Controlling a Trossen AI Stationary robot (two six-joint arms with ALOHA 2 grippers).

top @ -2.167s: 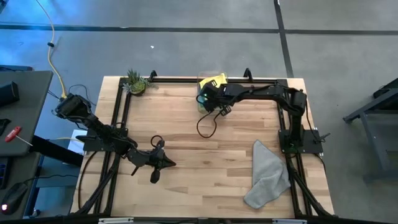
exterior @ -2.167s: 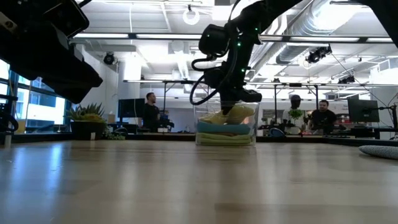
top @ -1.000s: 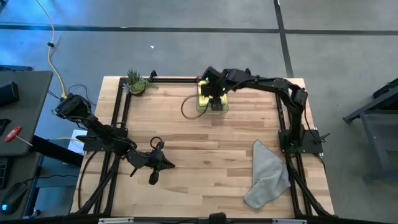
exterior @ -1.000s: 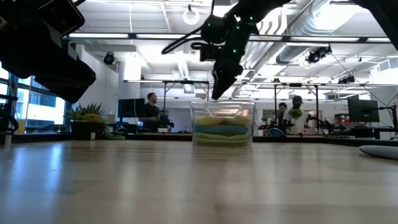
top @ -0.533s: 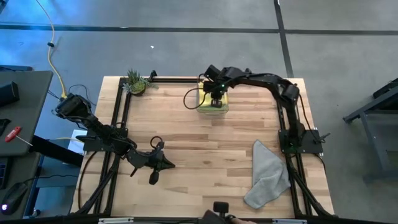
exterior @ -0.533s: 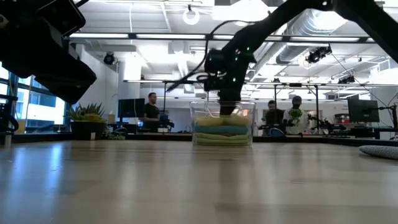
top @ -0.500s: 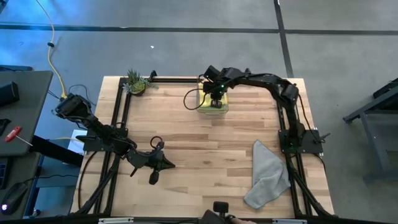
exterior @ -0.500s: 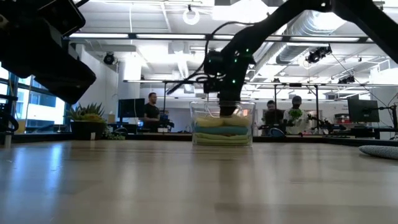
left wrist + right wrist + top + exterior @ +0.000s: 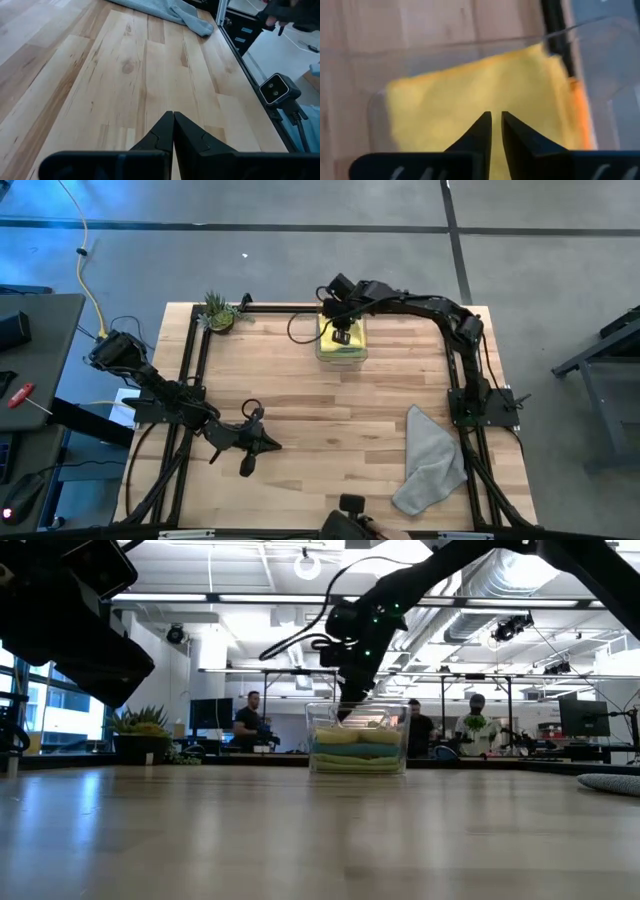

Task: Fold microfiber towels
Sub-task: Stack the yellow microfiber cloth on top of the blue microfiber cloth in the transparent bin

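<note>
Poised over the yellow towel (image 9: 470,100) atop the stack in the clear bin (image 9: 325,712) at the surface's far edge, right gripper (image 9: 496,116) jaws nearly shut, no cloth plainly between: risk of rising empty or tugging the bin.

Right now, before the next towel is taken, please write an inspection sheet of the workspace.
Surface: light wooden table, black frame along its edges.
Job's things: folded yellow microfiber towel tops the stack in the clear plastic bin, far edge; teal and green layers below; an orange edge beside the yellow; crumpled grey microfiber towel near the right corner.
Clutter: small potted plant, far left corner.
Grippers: right gripper above the bin, nearly shut, nothing held; left gripper shut, low over bare wood.
Cables: yellow cable on the floor at left.
Surroundings: people at distant desks.
</note>
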